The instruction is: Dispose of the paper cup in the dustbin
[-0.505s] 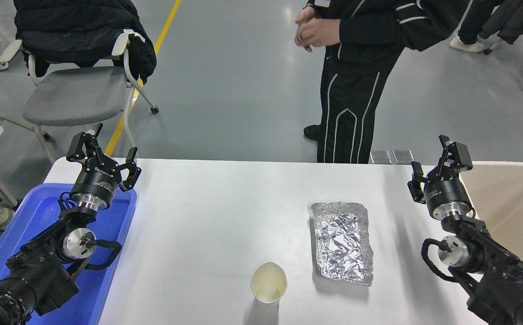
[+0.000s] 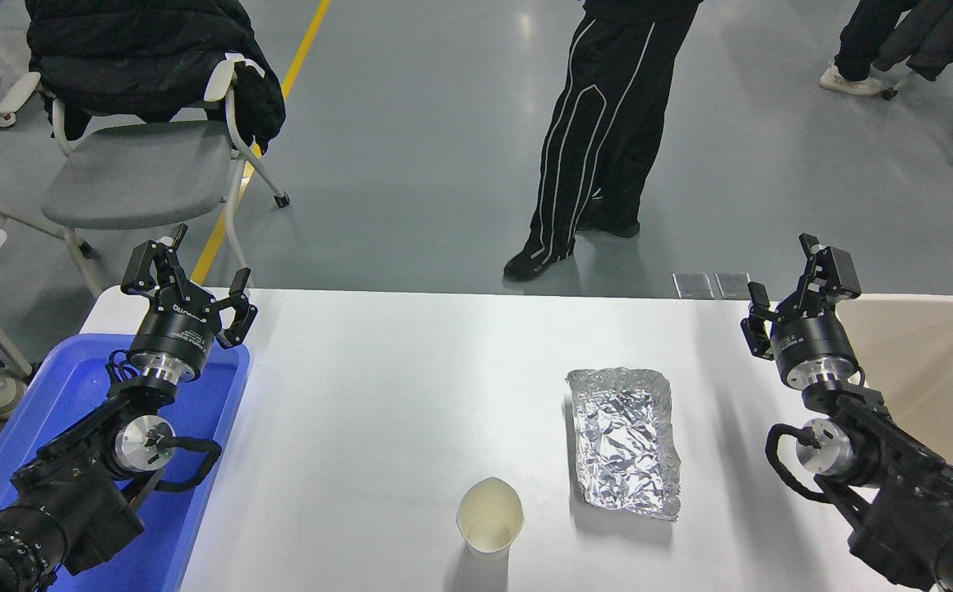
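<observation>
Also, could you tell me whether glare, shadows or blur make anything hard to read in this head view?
Head view: sharp throughout, no motion blur. The foil tray throws bright speckled glints, and the grey floor carries soft light reflections at the top. The paper cup casts only a faint shadow on the white table. The dustbin is cut off by the right edge.

The flat white bench [image 2: 377, 386] fills the lower half of the frame. A small white paper cup [image 2: 489, 518] stands upright at lower centre (cream inside), well apart from nothing but a crinkled silver foil tray [image 2: 624, 440] to its upper right.
</observation>
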`<state>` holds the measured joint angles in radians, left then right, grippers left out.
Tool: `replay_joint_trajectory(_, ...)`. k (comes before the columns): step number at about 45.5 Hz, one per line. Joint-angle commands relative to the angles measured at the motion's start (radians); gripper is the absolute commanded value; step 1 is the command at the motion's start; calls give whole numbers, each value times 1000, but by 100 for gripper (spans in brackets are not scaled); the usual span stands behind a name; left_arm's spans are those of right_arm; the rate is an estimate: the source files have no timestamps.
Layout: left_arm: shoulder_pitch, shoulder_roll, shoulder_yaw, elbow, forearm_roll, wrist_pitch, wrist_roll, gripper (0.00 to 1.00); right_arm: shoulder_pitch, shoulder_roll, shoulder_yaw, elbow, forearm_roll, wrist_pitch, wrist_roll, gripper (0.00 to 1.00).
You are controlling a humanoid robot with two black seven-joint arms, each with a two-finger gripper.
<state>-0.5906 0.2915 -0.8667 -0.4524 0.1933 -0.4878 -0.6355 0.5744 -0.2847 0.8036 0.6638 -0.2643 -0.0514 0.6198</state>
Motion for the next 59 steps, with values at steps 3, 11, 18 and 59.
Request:
replay_joint_trajectory(3, 0, 0, 0, 0, 0, 0, 0, 100, 2, -7, 9, -3, 0, 2, 0, 99)
replay_joint_trajectory(11, 0, 0, 0, 0, 0, 0, 0, 100, 5, -7, 8, -12, 0, 4, 0, 99)
replay_joint_trajectory(18, 0, 0, 0, 0, 0, 0, -1, 100, 4, -7, -6, -15, 2, 4, 0, 99)
replay_joint_trajectory(59, 0, 0, 0, 0, 0, 0, -1, 100, 168, -70, -239, -69, 2, -13, -9, 99)
